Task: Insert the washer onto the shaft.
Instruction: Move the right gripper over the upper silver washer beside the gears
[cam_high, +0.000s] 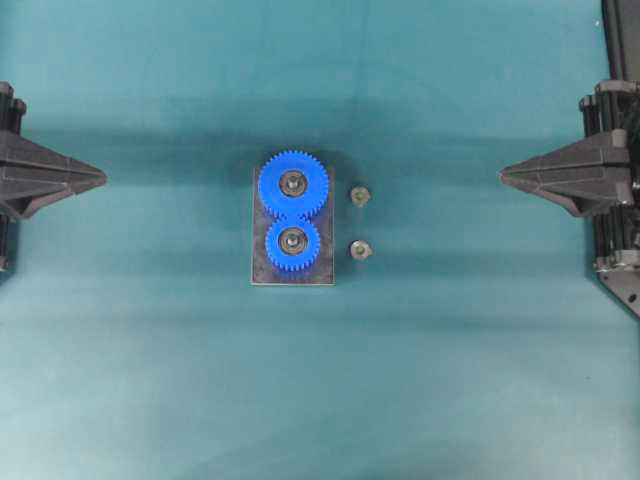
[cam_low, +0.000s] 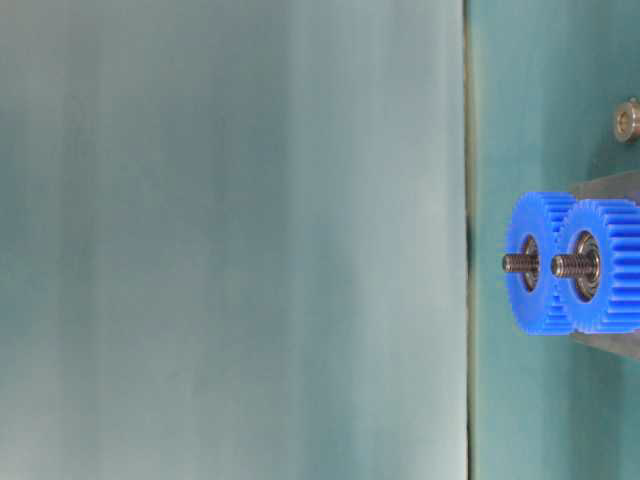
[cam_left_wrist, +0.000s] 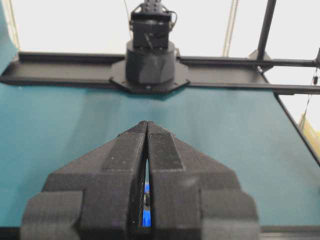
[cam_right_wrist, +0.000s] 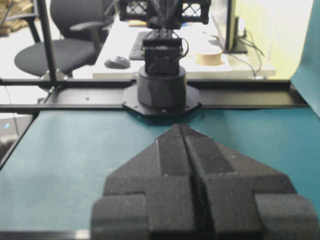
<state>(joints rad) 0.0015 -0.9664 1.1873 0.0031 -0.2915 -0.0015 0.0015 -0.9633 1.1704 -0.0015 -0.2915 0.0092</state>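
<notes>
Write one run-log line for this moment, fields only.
left gripper: shut, idle | right gripper: shut, idle | washers: two on mat, beside base plate | shafts: bare above gears | insertion: not started

A teal mat (cam_high: 150, 380) covers the table, lit evenly with soft shadow bands across it. Beyond the table's far edge in the right wrist view stand a black office chair (cam_right_wrist: 55, 47) and a pale desk (cam_right_wrist: 165, 62) holding a keyboard (cam_right_wrist: 136, 46), a mouse (cam_right_wrist: 118, 62) and a roll of tape (cam_right_wrist: 208, 56) (a black monitor (cam_right_wrist: 162, 10) sits to their right). In the left wrist view bright white light fills the space behind the black frame rails (cam_left_wrist: 240, 62).
</notes>
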